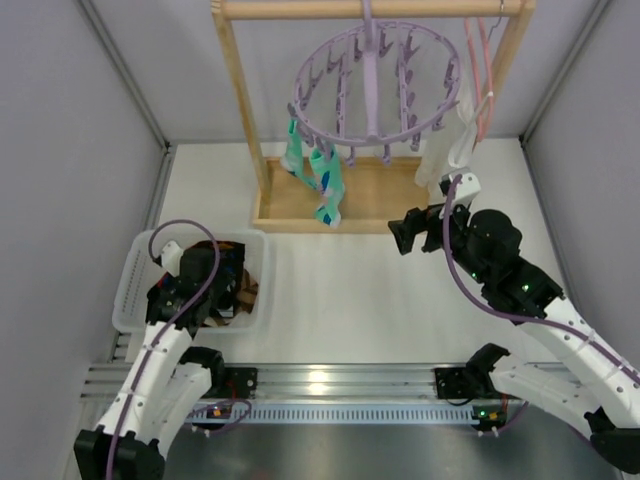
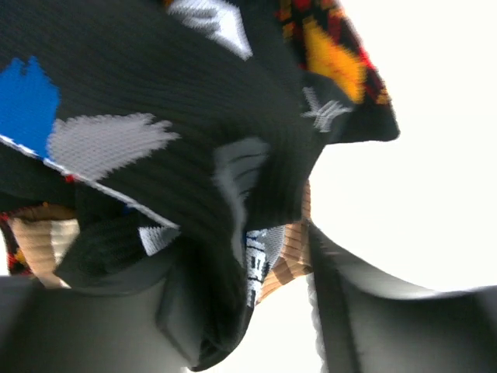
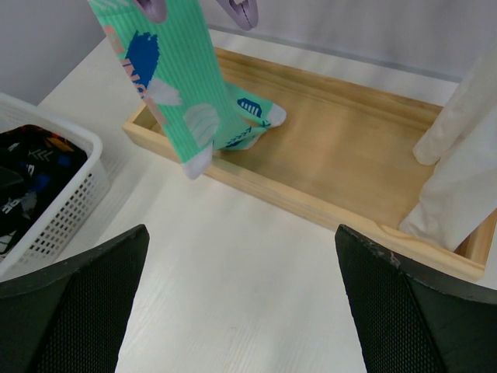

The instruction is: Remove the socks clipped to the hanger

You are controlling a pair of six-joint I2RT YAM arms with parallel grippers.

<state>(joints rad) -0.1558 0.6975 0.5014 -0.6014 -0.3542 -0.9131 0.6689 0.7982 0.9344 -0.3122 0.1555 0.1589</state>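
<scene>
Hanger (image 1: 372,95) hangs from wooden rail (image 1: 370,9). Teal socks (image 1: 325,185) clipped at its front-left, toes reaching wooden tray (image 1: 375,195). Left gripper (image 2: 256,326) down in white basket (image 1: 135,275): jaws parted, black sock (image 2: 194,116) draped loose between them, against one finger only. Argyle sock (image 2: 334,54) beneath. Right gripper (image 3: 241,241) spread wide, empty, above surface (image 1: 340,300), near tray's front edge and white cloth (image 1: 445,150).
</scene>
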